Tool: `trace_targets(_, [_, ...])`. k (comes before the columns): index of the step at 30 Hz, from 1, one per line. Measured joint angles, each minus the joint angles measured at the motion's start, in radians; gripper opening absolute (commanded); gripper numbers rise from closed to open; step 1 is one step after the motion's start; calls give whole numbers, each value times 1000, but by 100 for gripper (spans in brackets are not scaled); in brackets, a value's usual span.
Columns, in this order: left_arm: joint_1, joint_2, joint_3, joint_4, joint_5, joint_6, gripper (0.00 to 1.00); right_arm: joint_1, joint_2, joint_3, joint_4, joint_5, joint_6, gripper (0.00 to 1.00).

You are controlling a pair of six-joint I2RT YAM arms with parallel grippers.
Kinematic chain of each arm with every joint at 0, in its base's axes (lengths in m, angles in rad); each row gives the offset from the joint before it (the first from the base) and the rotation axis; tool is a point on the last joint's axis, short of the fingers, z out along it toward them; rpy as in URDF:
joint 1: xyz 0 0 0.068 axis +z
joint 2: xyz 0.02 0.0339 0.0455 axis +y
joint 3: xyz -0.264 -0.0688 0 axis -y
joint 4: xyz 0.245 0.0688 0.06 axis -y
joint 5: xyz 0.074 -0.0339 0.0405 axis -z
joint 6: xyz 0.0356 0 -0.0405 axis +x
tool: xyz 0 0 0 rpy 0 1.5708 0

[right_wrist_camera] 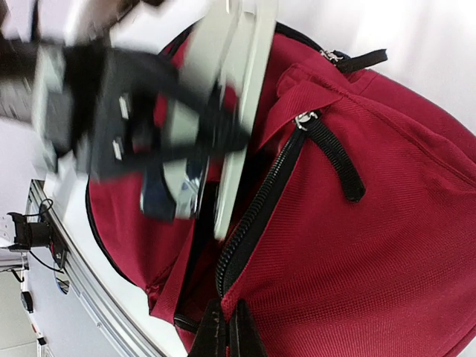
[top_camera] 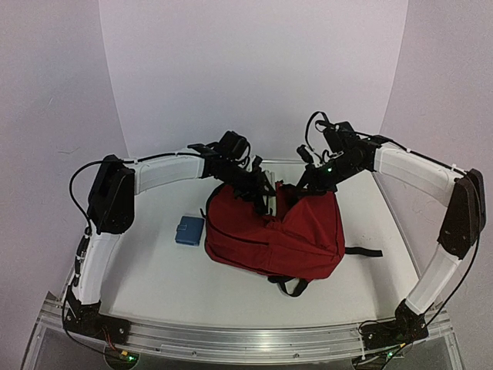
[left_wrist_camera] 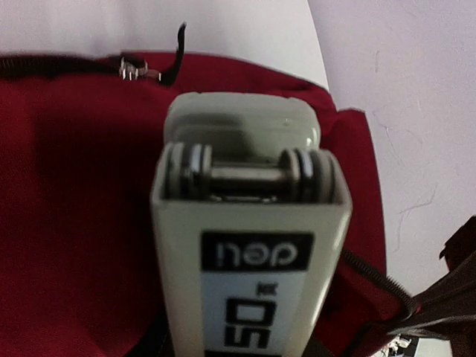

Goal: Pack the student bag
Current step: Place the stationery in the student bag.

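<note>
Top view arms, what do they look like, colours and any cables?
Both the left arm and right arm have white boxy links, black joint housings and black wrists. Thin black cables loop outside each, and a green light glows on the right wrist.

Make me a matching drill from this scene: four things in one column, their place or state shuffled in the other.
1. student bag
2. white stapler
3. blue pouch
4. right gripper

A. lying on the table, left of the bag
B. shut on the bag's edge by the zipper
C. held by the left gripper at the bag's opening
D. dark red, zipper open

Pairs: 1-D, 2-C, 3-A, 4-B
</note>
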Motion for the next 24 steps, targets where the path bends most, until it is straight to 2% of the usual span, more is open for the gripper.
trace_targets(3, [-11, -50, -116, 50, 43, 0, 0, -4, 1, 0, -2, -9, 3, 0])
trace_targets(6, [-14, -88, -168, 80, 86, 3, 0, -4, 1, 0, -3, -16, 8, 0])
trace_targets(24, [-28, -107, -217, 123, 332, 76, 0, -4, 1, -18, 0, -50, -7, 0])
